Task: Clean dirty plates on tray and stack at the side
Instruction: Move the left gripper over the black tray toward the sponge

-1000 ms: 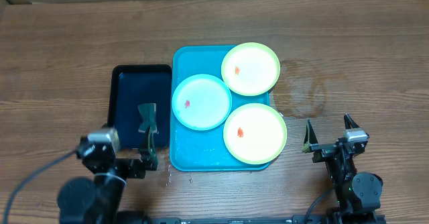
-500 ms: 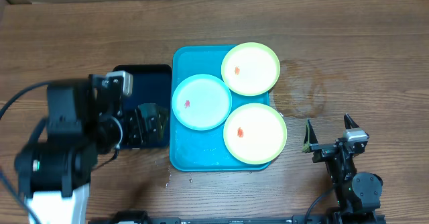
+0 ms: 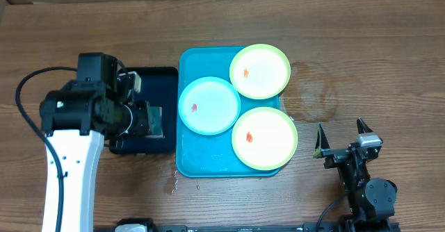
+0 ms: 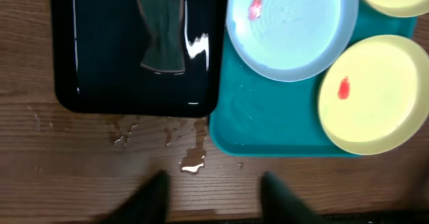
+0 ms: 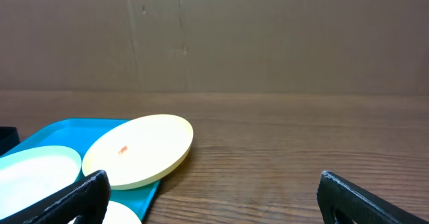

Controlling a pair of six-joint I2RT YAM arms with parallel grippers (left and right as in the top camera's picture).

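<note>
Overhead: turquoise tray [image 3: 201, 164] sits centre frame on the wood table [image 3: 361, 51]; three plates on it, all with a small red smear: light blue plate [image 3: 208, 105] at the tray's left, upper green plate [image 3: 260, 71] at its top right, lower green plate [image 3: 264, 138] at its bottom right, both green ones overhanging the right rim; black tray [image 3: 158, 78] lies just beside the turquoise one, on its left; my left arm [image 3: 76, 114] reaches over it; my right gripper [image 3: 341, 136] is lower right, well apart from the plates, jaws wide, nothing in them.

Left wrist: my left gripper [image 4: 216, 198] is blurred at bottom edge, fingers apart, nothing between them; dark sponge [image 4: 161, 41] lies in the black tray, upper left; water drops [image 4: 193, 163] on the wood below.

Right wrist: fingers wide at both bottom corners; upper green plate at left centre, over the tray's rim.
</note>
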